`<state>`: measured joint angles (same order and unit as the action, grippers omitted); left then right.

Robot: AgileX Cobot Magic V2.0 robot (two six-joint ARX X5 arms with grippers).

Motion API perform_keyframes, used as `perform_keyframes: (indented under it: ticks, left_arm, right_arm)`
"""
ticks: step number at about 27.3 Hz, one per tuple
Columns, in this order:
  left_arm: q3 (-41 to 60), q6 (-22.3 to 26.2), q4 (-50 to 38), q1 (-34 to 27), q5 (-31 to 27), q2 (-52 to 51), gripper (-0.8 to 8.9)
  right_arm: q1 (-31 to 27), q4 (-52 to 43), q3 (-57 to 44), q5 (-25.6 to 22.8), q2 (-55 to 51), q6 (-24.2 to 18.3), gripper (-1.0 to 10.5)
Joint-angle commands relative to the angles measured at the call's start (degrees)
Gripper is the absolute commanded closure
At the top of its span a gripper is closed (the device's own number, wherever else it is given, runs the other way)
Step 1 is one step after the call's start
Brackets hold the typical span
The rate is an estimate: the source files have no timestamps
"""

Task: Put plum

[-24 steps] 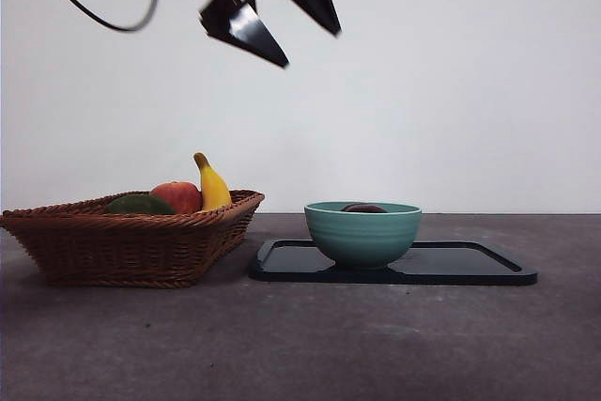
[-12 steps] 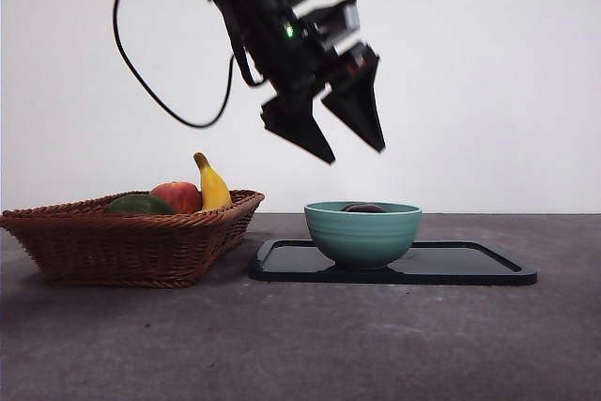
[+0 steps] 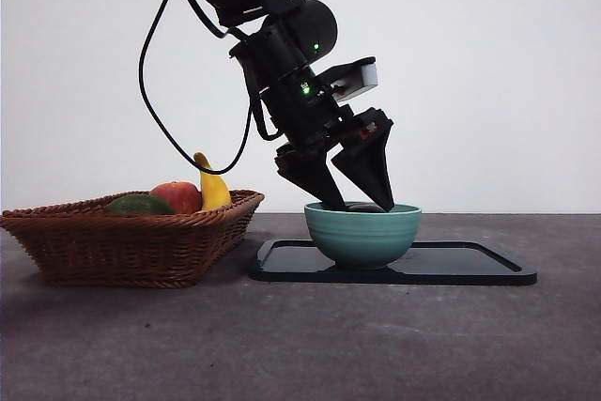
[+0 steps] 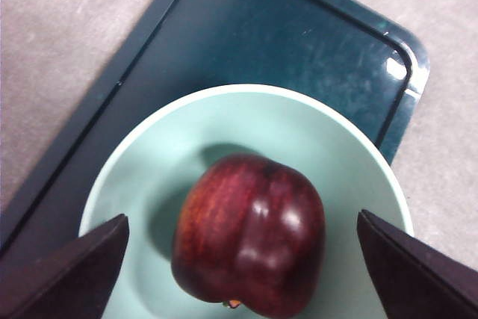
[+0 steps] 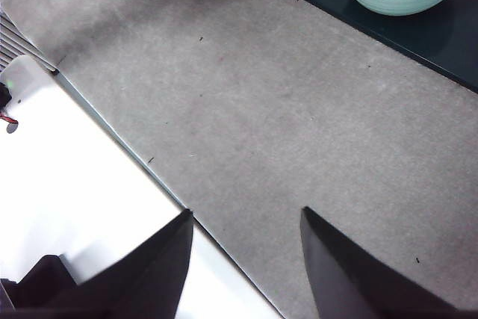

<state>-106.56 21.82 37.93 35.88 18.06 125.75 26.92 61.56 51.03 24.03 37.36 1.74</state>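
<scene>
The plum (image 4: pixel 250 237) is dark maroon and glossy and lies inside a teal bowl (image 4: pixel 224 121) on a dark tray (image 4: pixel 261 28). My left gripper (image 4: pixel 240 217) is open, one jaw on each side of the plum, with no contact visible. In the front view this gripper (image 3: pixel 362 207) reaches down to the bowl (image 3: pixel 362 237), its tips at the rim, and only a sliver of the plum (image 3: pixel 361 206) shows between them. My right gripper (image 5: pixel 246 212) is open above bare table, far from the bowl (image 5: pixel 396 1).
A wicker basket (image 3: pixel 131 241) stands left of the tray (image 3: pixel 470 265). It holds a red apple (image 3: pixel 177 196), a banana (image 3: pixel 212 187) and a dark green fruit (image 3: pixel 139 204). A white surface (image 5: pixel 67 184) borders the table beside the right gripper.
The left arm has come down from the upper left to the bowl. Its open jaws, high above the tray a second ago, now dip to the rim around the plum.
</scene>
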Motion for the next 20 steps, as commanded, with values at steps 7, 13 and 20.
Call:
perform_keyframes:
  ticks: [7,13,20]
  left_arm:
    - [-1.81,1.99,-0.37,0.9,-0.13,2.69,3.22]
    - [-1.81,2.27,-0.42,0.94,-0.13,2.86,3.23]
    - [-1.81,3.02,-0.28,1.86,-0.13,2.89,3.54]
  right_arm:
    - [0.33,-0.17,0.39,0.22,0.26,-0.48,7.2]
    - [0.33,-0.17,0.39,0.22,0.26,-0.5,7.2]
    - [0.33,-0.17,0.39,0.22,0.26,-0.5,7.2]
